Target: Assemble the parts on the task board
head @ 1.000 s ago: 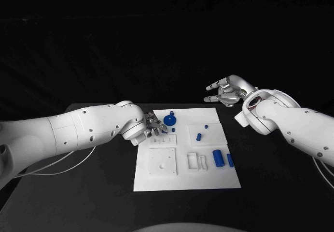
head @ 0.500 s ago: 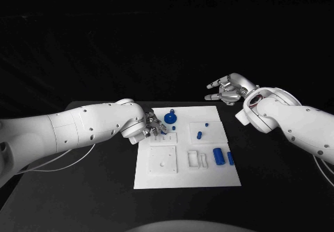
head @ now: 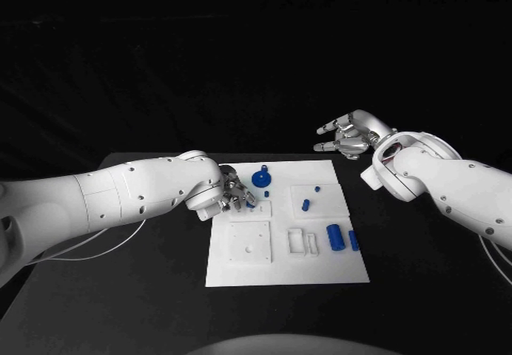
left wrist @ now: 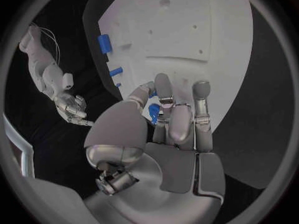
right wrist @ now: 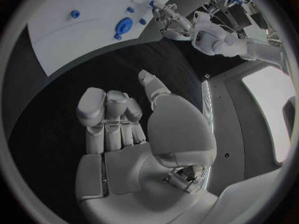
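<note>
The white task board [head: 248, 275] lies in the middle of the black table. My left hand [head: 233, 196] hovers over the board's far left part and pinches a small blue part [left wrist: 153, 112] between thumb and fingers. A round blue part [head: 261, 180] sits just beyond that hand, with a small blue piece [head: 265, 195] beside it. Two short blue pegs [head: 305, 205] stand in the raised block at the far right. Two blue cylinders [head: 336, 239] lie near the right edge. My right hand [head: 347, 135] is raised past the board's far right corner, fingers apart and holding nothing [right wrist: 124, 119].
White raised blocks on the board: a square plate with holes [head: 248, 244] and a small frame [head: 301, 244]. The black table [head: 149, 244] has bare surface on both sides of the board. A pale cable [head: 96, 255] trails under my left arm.
</note>
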Robot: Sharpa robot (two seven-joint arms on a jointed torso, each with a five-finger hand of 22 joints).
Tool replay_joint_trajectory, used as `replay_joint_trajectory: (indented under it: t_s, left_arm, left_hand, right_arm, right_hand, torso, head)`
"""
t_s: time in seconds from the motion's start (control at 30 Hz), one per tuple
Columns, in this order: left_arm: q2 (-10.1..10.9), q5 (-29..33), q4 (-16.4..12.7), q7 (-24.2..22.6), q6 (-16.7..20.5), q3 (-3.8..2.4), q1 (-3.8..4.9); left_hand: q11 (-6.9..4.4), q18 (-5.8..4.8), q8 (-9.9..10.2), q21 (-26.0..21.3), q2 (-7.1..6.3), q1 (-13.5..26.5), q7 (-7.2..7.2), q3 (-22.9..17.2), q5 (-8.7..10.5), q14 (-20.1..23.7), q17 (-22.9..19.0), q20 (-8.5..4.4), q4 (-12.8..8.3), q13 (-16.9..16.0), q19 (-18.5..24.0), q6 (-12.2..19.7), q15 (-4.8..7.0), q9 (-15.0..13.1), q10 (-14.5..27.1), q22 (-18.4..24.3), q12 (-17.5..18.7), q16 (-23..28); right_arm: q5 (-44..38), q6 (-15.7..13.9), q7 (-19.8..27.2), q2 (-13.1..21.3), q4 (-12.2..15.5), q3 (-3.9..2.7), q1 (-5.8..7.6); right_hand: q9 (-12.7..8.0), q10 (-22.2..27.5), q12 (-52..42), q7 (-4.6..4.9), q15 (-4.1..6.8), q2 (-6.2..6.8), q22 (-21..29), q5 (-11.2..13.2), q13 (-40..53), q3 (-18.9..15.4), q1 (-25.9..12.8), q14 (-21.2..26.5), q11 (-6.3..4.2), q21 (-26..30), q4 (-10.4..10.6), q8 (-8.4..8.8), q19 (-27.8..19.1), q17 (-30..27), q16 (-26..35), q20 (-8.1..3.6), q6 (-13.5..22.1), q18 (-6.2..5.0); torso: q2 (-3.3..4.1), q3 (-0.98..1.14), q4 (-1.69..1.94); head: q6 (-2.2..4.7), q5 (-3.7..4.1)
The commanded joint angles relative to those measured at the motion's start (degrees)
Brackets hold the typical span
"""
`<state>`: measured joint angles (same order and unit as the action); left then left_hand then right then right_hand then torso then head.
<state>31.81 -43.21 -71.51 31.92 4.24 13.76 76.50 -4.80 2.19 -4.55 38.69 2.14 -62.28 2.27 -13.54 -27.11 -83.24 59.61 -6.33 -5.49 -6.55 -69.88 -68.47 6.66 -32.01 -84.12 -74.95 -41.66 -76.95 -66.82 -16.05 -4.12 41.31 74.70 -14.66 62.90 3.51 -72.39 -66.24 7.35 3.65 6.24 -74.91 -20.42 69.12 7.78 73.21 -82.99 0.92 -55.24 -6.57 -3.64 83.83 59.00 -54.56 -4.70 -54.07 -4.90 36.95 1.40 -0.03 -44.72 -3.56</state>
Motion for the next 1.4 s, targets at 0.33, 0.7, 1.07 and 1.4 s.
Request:
replay_joint_trajectory:
  t_s: [0.33, 0.7, 1.07, 1.4]
  left_arm:
    - [-0.3, -1.8, 0.2, 0.3, -1.3, -0.02, -0.37]
    - [-0.6, -2.8, 0.8, 0.3, -0.9, -0.03, -1.0]
    - [-0.6, -3.3, 1.0, 0.4, -2.1, -0.03, -1.12]
    - [-0.6, -3.6, 0.9, 0.5, -3.5, -0.03, -1.13]
  left_hand:
    - [-0.32, 0.65, -3.9, -0.6, 1.31, -1.0, -6.39, 0.4, 0.45, -0.3, -0.1, 0.09, 0.1, 0.1, -0.5, -11.3, -0.14, -44.2, -2.8, -0.9, -0.5, -0.3]
    - [-0.29, 0.88, -2.8, -1.4, 1.64, -1.5, -6.31, 1.0, 2.89, -0.2, -1.2, 0.45, 0.4, 0.4, -0.9, -11.4, -0.26, -44.0, -2.8, -0.9, 0.3, 0.5]
    - [-0.31, 0.92, -2.8, -1.5, 1.58, -1.7, -6.34, 1.2, 2.1, -0.3, -0.9, 0.46, 0.4, 0.2, -1.0, -11.5, -0.25, -44.2, -2.8, -1.0, 0.0, 0.2]
    - [-0.31, 0.91, -3.1, -1.5, 1.55, -1.7, -6.35, 1.0, 1.86, -0.3, -0.8, 0.46, 0.1, 0.3, -1.0, -11.4, -0.26, -44.2, -2.8, -1.0, -0.1, 0.1]
  right_arm:
    - [0.2, 0.9, 0.4, -0.2, -0.2, -0.04, 0.01]
    - [0.2, 0.9, 0.4, -0.4, -0.3, -0.04, 0.0]
    - [0.2, 1.0, 0.4, -0.4, -0.4, -0.04, 0.0]
    - [0.2, 1.1, 0.4, -0.5, -0.5, -0.04, -0.01]
  right_hand:
    - [0.1, 0.5, 0.3, -0.09, -0.16, -0.22, -6.9, -0.5, -0.1, 0.1, -0.3, 0.1, 0.02, 0.4, -0.4, 0.14, 3.7, -0.1, 0.4, 0.16, -0.4, -0.82]
    - [0.1, 0.6, 0.3, -0.09, -0.16, -0.31, -6.9, -0.5, -0.1, 0.2, -0.5, 0.0, 0.02, 0.5, -0.5, 0.15, 3.7, -0.1, 0.5, 0.15, -0.3, -0.82]
    - [0.1, 0.6, 0.3, -0.09, -0.16, -0.32, -6.9, -0.8, -0.2, 0.2, -0.5, 0.0, 0.02, 0.5, -0.6, 0.14, 3.7, 0.0, 0.6, 0.15, -0.3, -0.82]
    - [0.1, 0.6, 0.3, -0.09, -0.15, -0.31, -6.9, -1.2, -0.1, 0.3, -0.6, 0.0, 0.01, 0.5, -0.6, 0.15, 3.7, 0.0, 0.6, 0.15, -0.4, -0.82]
  torso:
    - [0.02, -0.02, -0.05]
    - [0.02, -0.05, -0.02]
    - [0.0, -0.04, 0.01]
    - [0.0, -0.02, -0.01]
  head:
    - [-0.19, 0.02]
    - [-0.32, 0.37]
    - [-0.52, 0.42]
    - [-0.68, 0.2]
